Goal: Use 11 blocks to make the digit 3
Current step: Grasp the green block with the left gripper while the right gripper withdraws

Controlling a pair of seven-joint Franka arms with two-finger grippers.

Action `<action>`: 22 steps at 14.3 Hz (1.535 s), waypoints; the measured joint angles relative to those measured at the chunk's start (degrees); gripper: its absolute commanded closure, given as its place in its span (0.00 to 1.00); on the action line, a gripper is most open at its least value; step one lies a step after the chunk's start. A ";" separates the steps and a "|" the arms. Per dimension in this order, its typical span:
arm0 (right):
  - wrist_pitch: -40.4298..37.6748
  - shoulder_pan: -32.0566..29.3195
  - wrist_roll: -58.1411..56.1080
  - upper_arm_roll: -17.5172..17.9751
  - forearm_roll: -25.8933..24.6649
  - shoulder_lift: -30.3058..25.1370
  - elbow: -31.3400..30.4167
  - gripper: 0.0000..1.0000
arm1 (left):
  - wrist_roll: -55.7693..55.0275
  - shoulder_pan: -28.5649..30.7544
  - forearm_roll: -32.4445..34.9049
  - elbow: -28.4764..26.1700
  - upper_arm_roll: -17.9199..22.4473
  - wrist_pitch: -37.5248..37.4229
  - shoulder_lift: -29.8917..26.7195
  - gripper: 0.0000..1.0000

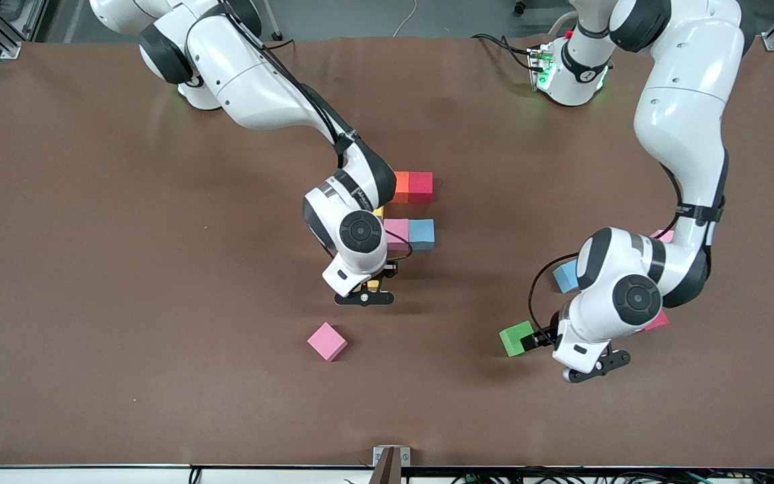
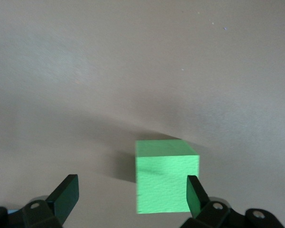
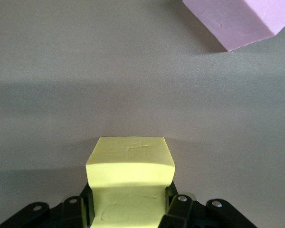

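Note:
My right gripper (image 1: 372,286) (image 3: 130,209) hangs low over the middle of the table, shut on a yellow block (image 1: 373,284) (image 3: 130,166). Just past it stands a cluster of touching blocks: orange (image 1: 401,187), red (image 1: 420,187), pink (image 1: 396,230) and blue (image 1: 421,233), with a yellow one (image 1: 378,212) mostly hidden by the arm. A loose pink block (image 1: 327,341) (image 3: 237,21) lies nearer the front camera. My left gripper (image 1: 536,341) (image 2: 131,197) is open above the table, with the green block (image 1: 517,338) (image 2: 166,175) below its fingers, nearer one fingertip (image 2: 195,192).
Near the left arm lie a light blue block (image 1: 566,275), a pink block (image 1: 662,235) and a red-pink block (image 1: 657,321), the last two largely hidden by the arm. The brown table mat (image 1: 125,302) runs bare toward the right arm's end.

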 measured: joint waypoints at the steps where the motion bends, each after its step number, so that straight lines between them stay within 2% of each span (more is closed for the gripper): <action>1: -0.03 0.00 0.00 -0.01 0.00 0.02 0.03 0.00 | -1.78 -0.65 0.00 0.63 0.00 0.03 0.67 0.00; 4: -0.03 0.00 0.00 -0.04 0.00 0.45 0.05 0.00 | -5.85 -1.45 0.00 2.02 0.02 0.08 1.94 0.00; 9: -0.13 0.00 0.01 -0.04 0.00 0.75 1.31 0.00 | -5.99 -1.43 0.00 3.60 0.06 0.54 4.69 0.00; 11: -1.16 -0.05 0.02 -0.08 0.00 0.75 2.00 0.00 | -5.97 -1.49 0.00 4.47 0.03 0.77 5.93 0.06; 13: -2.33 -0.42 0.02 -0.24 0.00 0.65 3.36 0.00 | -5.95 -1.66 0.00 4.89 -0.05 0.87 6.56 0.25; 15: -3.70 -1.71 -0.08 -0.47 0.00 -0.23 4.89 0.00 | -5.96 -1.81 0.00 5.00 -0.13 0.87 6.60 0.55; 16: -4.33 -2.80 -0.53 -0.57 0.00 -1.24 5.36 0.00 | -6.19 -1.84 0.00 5.09 -0.18 0.87 6.60 0.65; 19: -7.22 -7.06 -1.87 -0.68 0.01 -5.03 5.55 0.00 | -11.47 -2.33 0.00 5.50 -0.47 0.85 6.55 0.84; 22: -14.66 -10.78 -2.39 -1.03 -0.02 -7.55 5.54 0.00 | -19.90 -4.66 0.00 6.14 -0.55 0.83 5.57 0.89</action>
